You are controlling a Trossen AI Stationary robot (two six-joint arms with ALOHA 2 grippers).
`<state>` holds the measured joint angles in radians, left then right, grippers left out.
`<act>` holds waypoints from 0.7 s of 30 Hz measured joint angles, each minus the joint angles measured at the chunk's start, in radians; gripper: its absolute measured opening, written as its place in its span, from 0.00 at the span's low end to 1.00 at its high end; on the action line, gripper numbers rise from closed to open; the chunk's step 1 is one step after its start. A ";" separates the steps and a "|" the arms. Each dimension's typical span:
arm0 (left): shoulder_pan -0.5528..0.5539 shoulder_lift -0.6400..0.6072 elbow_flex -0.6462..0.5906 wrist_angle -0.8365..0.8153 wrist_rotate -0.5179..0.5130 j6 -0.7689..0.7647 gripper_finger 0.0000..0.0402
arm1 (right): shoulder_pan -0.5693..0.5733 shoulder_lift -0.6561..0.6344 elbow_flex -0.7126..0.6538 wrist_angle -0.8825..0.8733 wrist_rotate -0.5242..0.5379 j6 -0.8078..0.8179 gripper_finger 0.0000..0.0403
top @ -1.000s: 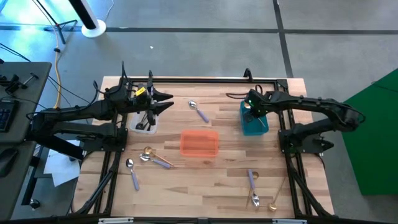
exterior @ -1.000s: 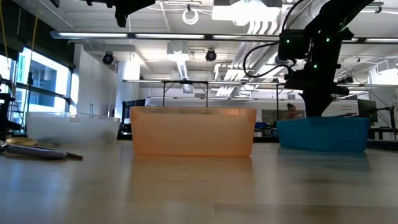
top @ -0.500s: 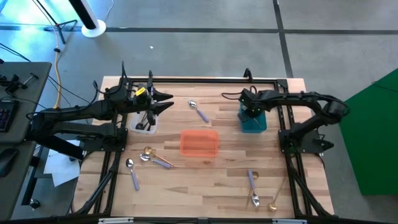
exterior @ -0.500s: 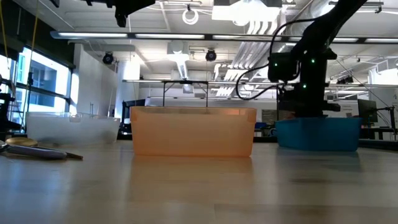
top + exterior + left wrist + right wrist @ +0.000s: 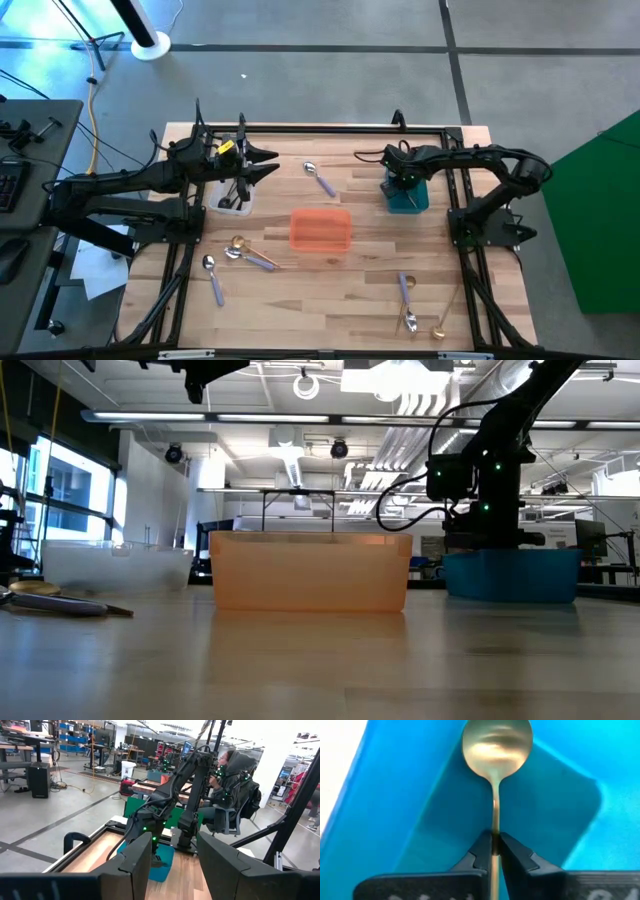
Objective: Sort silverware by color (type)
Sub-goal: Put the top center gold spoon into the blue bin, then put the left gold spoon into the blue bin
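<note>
The right hand [image 5: 495, 851] is down inside the teal bin [image 5: 407, 197], which sits on the tabletop [image 5: 340, 285] at about two o'clock from the middle. Its fingers pinch the thin handle of a gold spoon [image 5: 496, 750], bowl pointing away from the wrist, with blue plastic behind it on every side. The grip looks narrow and close to letting go, so the likely reason for this pose is a drop: the spoon is held low within the walls so it lands in the bin rather than bouncing out.

The left hand [image 5: 172, 865] hangs with its jaws spread and nothing between them, above the clear bin [image 5: 232, 196] at about ten o'clock, where dark cutlery stands up from it. It appears to be waiting its turn, parked over the bin that takes the black pieces.

The orange bin [image 5: 320, 229] sits at the centre, and whether anything lies in it cannot be told. Unsorted pieces lie spread on the wood: a lavender-handled spoon [image 5: 319, 178] at twelve o'clock between the clear and teal bins, a gold spoon crossing another lavender one [image 5: 245, 252] at eight o'clock, one more lavender spoon [image 5: 212, 277] just below that, and a small cluster [image 5: 408, 300] at five o'clock with a gold piece [image 5: 440, 326] beside it. Several pickups seem to remain.
</note>
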<state>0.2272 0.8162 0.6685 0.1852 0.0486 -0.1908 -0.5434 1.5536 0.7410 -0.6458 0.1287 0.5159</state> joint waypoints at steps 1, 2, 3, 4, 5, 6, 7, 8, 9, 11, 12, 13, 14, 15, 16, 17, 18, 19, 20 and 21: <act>0.000 0.000 0.000 0.000 0.000 0.000 0.37 | 0.000 0.000 0.000 0.000 0.000 0.002 0.07; 0.000 0.000 0.000 0.000 0.000 0.000 0.37 | 0.000 0.000 0.000 0.000 -0.001 0.003 0.08; 0.000 0.000 0.000 0.000 0.000 0.000 0.37 | 0.000 0.000 -0.001 0.000 -0.004 0.001 0.09; 0.000 0.000 0.000 0.000 0.000 0.000 0.37 | 0.000 0.001 -0.001 0.000 -0.009 -0.003 0.10; 0.000 0.000 0.000 0.000 0.000 0.001 0.37 | -0.001 0.001 -0.001 0.000 -0.012 -0.010 0.11; 0.000 0.000 0.000 0.000 0.000 0.001 0.37 | -0.001 0.001 -0.001 0.000 -0.015 -0.019 0.12; 0.000 0.000 0.000 0.000 0.000 0.001 0.37 | -0.001 0.000 -0.001 -0.001 -0.016 -0.021 0.13; 0.000 0.000 0.000 0.000 0.000 0.001 0.37 | -0.001 -0.004 -0.001 -0.003 -0.015 -0.020 0.14; 0.000 0.000 0.000 0.000 0.000 0.001 0.37 | -0.001 -0.007 -0.001 -0.005 -0.015 -0.020 0.16; 0.000 0.000 0.000 0.000 0.000 0.001 0.37 | -0.002 -0.022 -0.005 -0.009 -0.019 -0.020 0.20; 0.000 0.000 0.000 0.000 0.000 0.001 0.37 | -0.001 -0.030 -0.006 -0.012 -0.029 -0.020 0.22; 0.000 0.000 0.000 0.000 0.000 0.001 0.37 | 0.000 -0.040 -0.007 -0.014 -0.035 -0.020 0.25; 0.000 0.000 0.000 0.000 0.000 0.001 0.37 | 0.000 -0.053 -0.007 -0.020 -0.042 -0.020 0.27; 0.000 0.000 0.000 0.000 0.000 0.001 0.37 | 0.000 -0.067 -0.007 -0.023 -0.043 -0.020 0.30; 0.000 0.000 0.000 0.000 0.000 0.001 0.37 | 0.000 -0.078 -0.007 -0.024 -0.043 -0.020 0.33; 0.000 0.000 0.000 0.000 0.000 0.001 0.37 | 0.000 -0.089 -0.007 -0.029 -0.041 -0.020 0.35; 0.000 0.000 0.000 0.000 0.000 0.001 0.37 | 0.000 -0.100 -0.007 -0.034 -0.042 -0.020 0.37; 0.000 0.000 0.000 0.000 0.000 0.001 0.37 | 0.000 -0.114 -0.007 -0.033 -0.046 -0.020 0.39; 0.000 0.000 0.000 0.000 0.000 0.001 0.37 | 0.000 -0.130 -0.007 -0.031 -0.056 -0.024 0.40; 0.000 0.000 0.000 0.000 0.000 0.001 0.37 | 0.000 -0.147 -0.007 -0.032 -0.063 -0.027 0.41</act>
<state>0.2272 0.8162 0.6685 0.1848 0.0486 -0.1894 -0.5436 1.4067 0.7344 -0.6778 0.0660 0.4890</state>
